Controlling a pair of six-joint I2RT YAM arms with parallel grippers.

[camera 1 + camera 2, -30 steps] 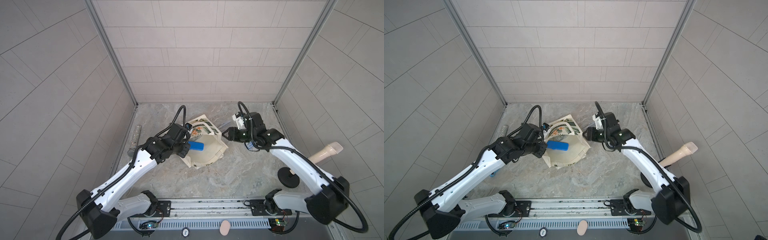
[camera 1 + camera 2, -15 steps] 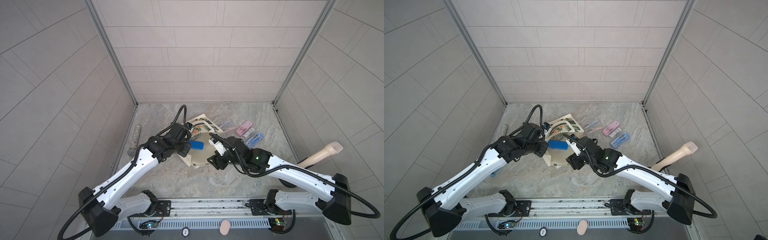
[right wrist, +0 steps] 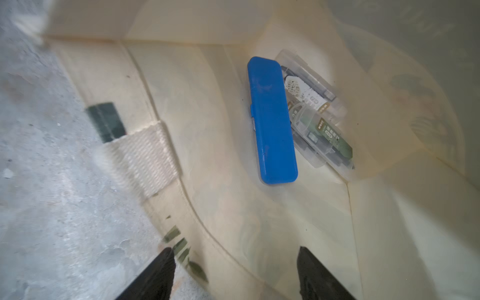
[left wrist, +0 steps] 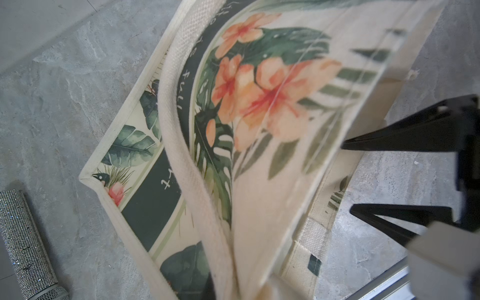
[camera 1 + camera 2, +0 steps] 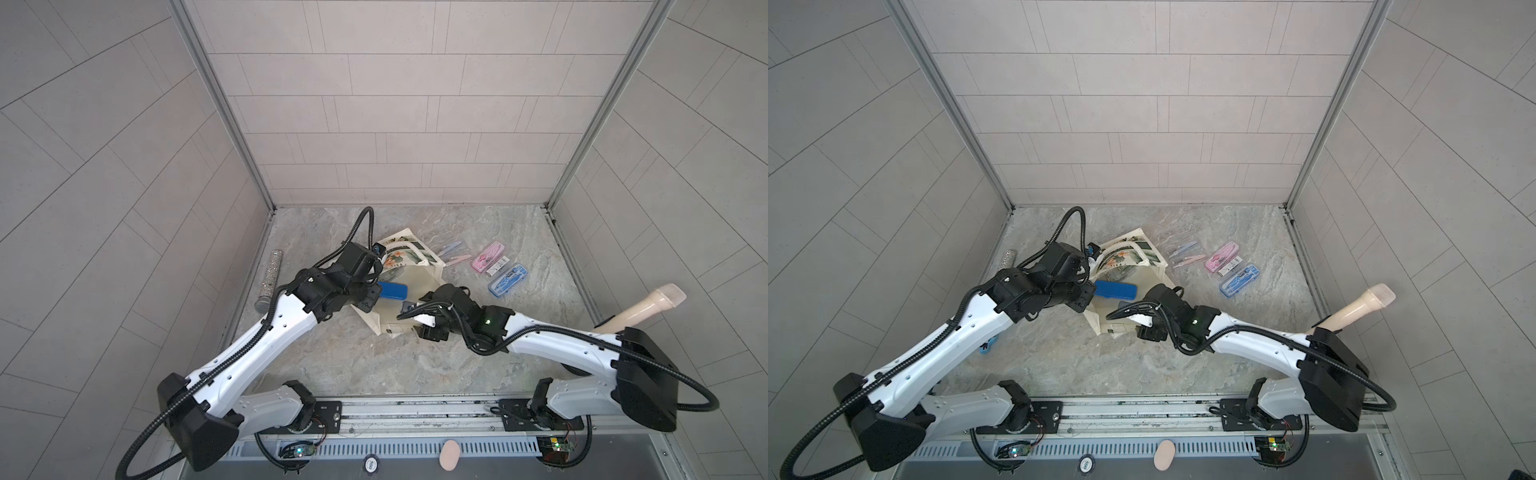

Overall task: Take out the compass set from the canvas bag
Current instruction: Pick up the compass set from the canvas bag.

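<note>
- The canvas bag (image 5: 400, 258) is cream-white fabric. Its outer face carries green tropical leaves, peach-orange flowers and a dark band with white lettering (image 4: 259, 104).
- Its handles are cream woven webbing. One curves across the print in the left wrist view, and another is stitched at the rim (image 3: 145, 161) beside a dark green patch.
- The bag sits on the grey marbled worktop (image 5: 457, 232), a little left of centre. Its printed side faces the far wall and its mouth gapes toward the right arm, so we see the plain cream lining in both top views.
- The left fingers (image 5: 368, 302) are pressed together at the bag's left rim. The fabric gathers and runs down toward them in the left wrist view, though the pinch itself is out of frame.
- The right fingers (image 3: 155, 275) are spread wide with nothing between them. They sit at the near right edge of the mouth, one over bare worktop just beside the rim and the other over the lining.
- Inside the bag lies a solid blue case (image 3: 271, 119), touching two clear cases (image 3: 315, 114) that hold dark tools and printed labels. We cannot tell which of them holds the compass set.
- All three cases lie deeper in the bag than the right fingertips, well apart from them.
- Outside the bag, to the far right, a pink case (image 5: 489, 256) and a light blue case (image 5: 508, 280) lie side by side on the worktop.
</note>
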